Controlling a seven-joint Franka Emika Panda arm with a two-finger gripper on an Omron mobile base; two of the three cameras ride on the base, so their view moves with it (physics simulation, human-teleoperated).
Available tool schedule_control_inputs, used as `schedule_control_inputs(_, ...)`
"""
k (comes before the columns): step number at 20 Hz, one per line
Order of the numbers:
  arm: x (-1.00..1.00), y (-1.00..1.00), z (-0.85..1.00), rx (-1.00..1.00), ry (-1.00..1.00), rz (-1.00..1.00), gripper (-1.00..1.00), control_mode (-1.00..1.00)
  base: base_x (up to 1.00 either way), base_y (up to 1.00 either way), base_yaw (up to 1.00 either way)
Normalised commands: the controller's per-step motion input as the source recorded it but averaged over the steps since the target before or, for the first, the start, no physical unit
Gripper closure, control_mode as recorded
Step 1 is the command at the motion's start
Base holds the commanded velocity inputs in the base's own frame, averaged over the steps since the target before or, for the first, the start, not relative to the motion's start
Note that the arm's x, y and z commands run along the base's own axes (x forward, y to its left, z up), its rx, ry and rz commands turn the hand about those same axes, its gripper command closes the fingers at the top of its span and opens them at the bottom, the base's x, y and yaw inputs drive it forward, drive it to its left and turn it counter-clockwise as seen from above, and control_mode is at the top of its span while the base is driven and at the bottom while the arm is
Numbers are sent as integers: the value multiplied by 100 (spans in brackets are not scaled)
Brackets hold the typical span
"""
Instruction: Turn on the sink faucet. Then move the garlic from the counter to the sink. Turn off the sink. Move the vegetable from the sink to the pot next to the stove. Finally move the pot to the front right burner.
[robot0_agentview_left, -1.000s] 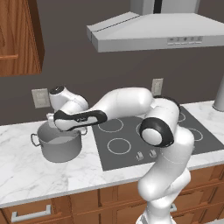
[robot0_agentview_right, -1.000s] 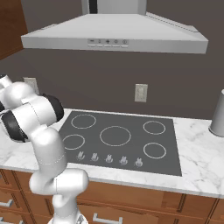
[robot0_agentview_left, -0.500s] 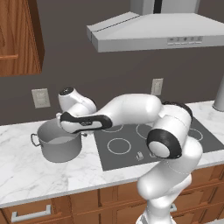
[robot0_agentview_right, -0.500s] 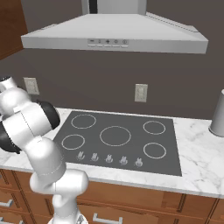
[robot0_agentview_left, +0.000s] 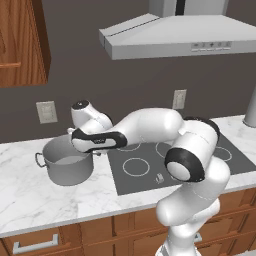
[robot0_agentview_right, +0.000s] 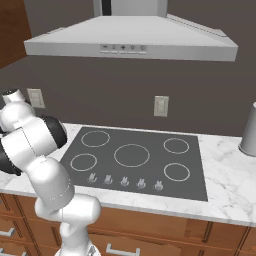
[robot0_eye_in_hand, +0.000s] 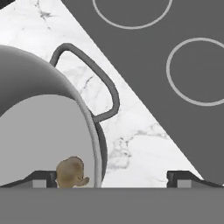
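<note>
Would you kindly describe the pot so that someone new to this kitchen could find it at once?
Start at the dark glass stove set in the white marble counter under the range hood. The pot stands on the marble just left of the stove, beneath the robot's gripper. It is an open, straight-sided grey steel vessel with loop side handles, and a small brownish garlic lies inside.

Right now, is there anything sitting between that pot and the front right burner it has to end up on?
Nothing visible does. The pot stands on the marble counter left of the stove, and the glass up to the front right burner is bare. The garlic is inside the pot.
</note>
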Motion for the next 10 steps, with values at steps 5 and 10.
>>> schedule_control_inputs(5,22,4,-14,0,3,-1,-100,-100,0,0,0)
schedule_control_inputs(10,13,9,-22,0,2,-1,-100,-100,0,0,0)
